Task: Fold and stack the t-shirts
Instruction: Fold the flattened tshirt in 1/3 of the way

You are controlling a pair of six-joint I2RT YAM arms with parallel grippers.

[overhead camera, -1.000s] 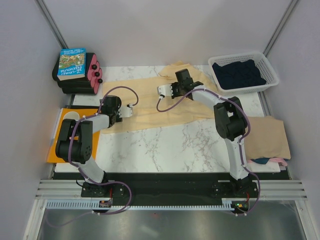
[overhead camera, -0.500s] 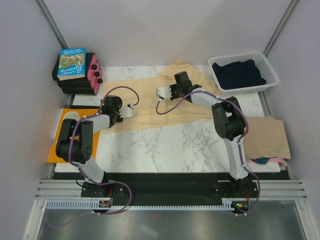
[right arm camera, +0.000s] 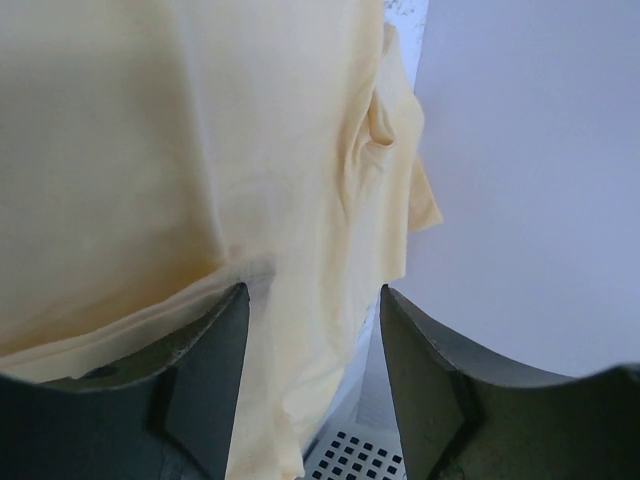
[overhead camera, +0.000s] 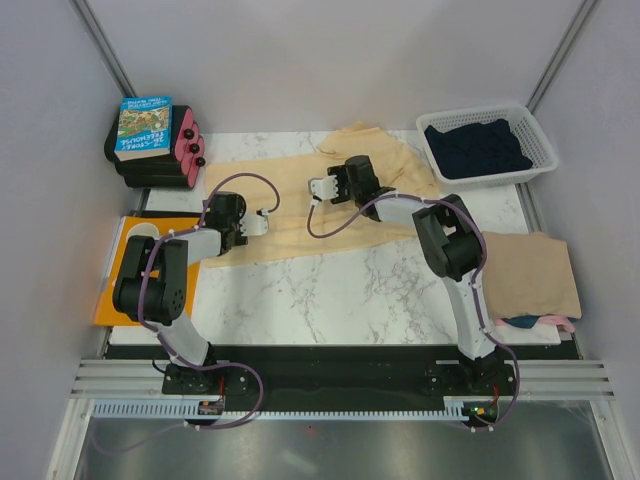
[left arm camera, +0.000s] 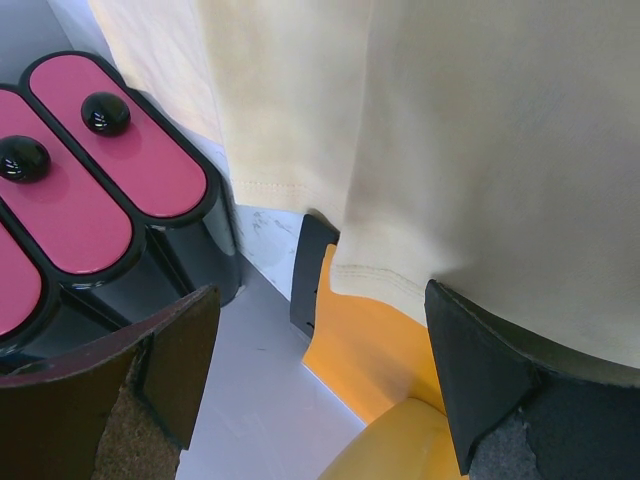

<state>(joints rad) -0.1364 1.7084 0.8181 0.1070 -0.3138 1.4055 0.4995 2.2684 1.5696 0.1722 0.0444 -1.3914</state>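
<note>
A large pale yellow t-shirt (overhead camera: pixel 300 215) lies spread across the back of the table, bunched at its far end (overhead camera: pixel 365 140). My right gripper (overhead camera: pixel 321 188) sits low over its middle. In the right wrist view the gripper (right arm camera: pixel 312 390) is open, with loose yellow cloth (right arm camera: pixel 200 150) lying between the fingers (right arm camera: pixel 200 380). My left gripper (overhead camera: pixel 257 222) rests at the shirt's left part, open. In the left wrist view it (left arm camera: pixel 320 400) holds nothing, and the shirt's hem (left arm camera: pixel 450 150) is just ahead. A folded tan t-shirt (overhead camera: pixel 530 272) lies on pink and navy ones (overhead camera: pixel 545 322). Another navy t-shirt (overhead camera: pixel 478 148) fills the basket.
A white plastic basket (overhead camera: pixel 540 140) stands at the back right. Black cases with pink lids (overhead camera: pixel 185 150) carry a book (overhead camera: pixel 145 125) at the back left. An orange sheet (overhead camera: pixel 115 290) with a yellow object (left arm camera: pixel 400 450) on it lies on the left edge. Walls close in at the back, left and right.
The right gripper has opened and let go of the yellow t-shirt, and has shifted slightly left and nearer. The left arm has not moved.
</note>
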